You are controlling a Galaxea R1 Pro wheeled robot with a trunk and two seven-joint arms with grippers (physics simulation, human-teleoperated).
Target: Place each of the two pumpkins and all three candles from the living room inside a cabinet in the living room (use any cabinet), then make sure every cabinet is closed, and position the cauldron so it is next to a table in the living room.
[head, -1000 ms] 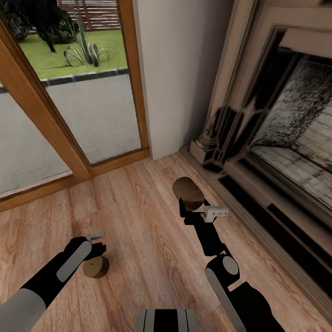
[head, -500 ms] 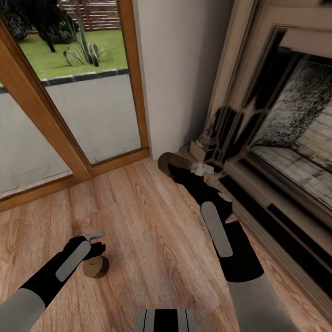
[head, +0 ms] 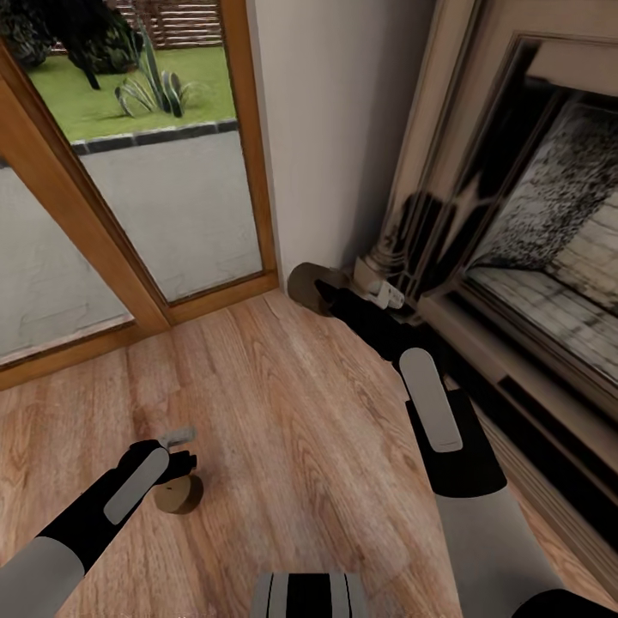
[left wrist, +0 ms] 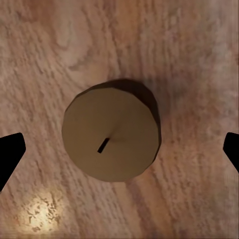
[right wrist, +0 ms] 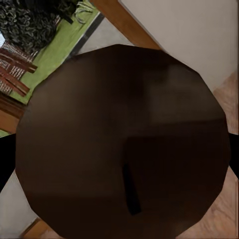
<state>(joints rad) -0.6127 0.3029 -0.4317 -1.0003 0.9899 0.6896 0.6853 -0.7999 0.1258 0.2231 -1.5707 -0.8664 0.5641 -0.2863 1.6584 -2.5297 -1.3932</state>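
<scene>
1. Standing upright on the wooden floor (head: 283, 412), a tan candle (head: 178, 495) is seen in the head view just beside the tip of the left gripper (head: 176, 452).
2. In the left wrist view, that candle (left wrist: 112, 135) is viewed from above, its flat round top and short dark wick shown; the left jaws are held apart, one dark fingertip (left wrist: 10, 154) at each side, neither touching it.
3. A second candle (head: 311, 287) is gripped at the end of the right gripper (head: 330, 296), the right arm stretched forward toward the corner between the white wall (head: 335, 129) and the carved fireplace (head: 515, 215).
4. In the right wrist view, this second candle (right wrist: 122, 144) is seen close up and dark, its top facing the camera; the right jaws are clamped on it.
5. A wood-framed glass door (head: 129, 197) is seen at the left, with lawn beyond it.
</scene>
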